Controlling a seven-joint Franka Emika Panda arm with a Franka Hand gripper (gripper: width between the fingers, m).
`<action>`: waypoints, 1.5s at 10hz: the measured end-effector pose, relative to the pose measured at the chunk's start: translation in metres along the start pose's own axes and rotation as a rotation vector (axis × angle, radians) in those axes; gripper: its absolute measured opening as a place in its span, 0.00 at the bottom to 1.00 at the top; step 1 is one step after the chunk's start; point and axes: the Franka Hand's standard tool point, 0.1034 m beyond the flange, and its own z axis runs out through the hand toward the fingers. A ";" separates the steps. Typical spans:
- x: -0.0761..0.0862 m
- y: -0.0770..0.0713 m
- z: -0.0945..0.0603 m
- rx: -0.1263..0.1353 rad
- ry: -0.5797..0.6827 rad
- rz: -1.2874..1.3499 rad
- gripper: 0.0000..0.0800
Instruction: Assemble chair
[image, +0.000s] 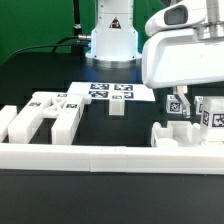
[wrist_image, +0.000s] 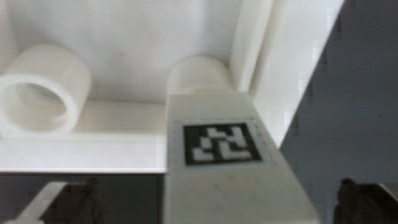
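In the wrist view a white chair bar (wrist_image: 228, 150) with a square black-and-white tag runs between my two dark fingertips (wrist_image: 57, 203). There is a gap on each side of it, so my gripper (wrist_image: 214, 206) is open around the bar without touching it. Past the bar lie two rounded white pieces (wrist_image: 43, 95) against a flat white plate (wrist_image: 134, 40). In the exterior view my gripper (image: 188, 104) hangs low over tagged white parts (image: 211, 117) on the right, and they show below the hand. More blocky chair parts (image: 45, 112) lie on the left.
The long low white border rail (image: 100, 157) runs across the front. The marker board (image: 110, 91) lies in the middle near the robot base (image: 112, 40). A small white block (image: 117, 107) stands in front of it. Another white part (image: 163, 134) sits by the rail.
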 end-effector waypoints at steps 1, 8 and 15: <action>0.003 -0.001 -0.002 0.015 -0.117 -0.003 0.81; 0.007 0.004 0.001 -0.001 -0.176 0.231 0.37; 0.005 0.013 0.004 -0.058 -0.131 1.213 0.37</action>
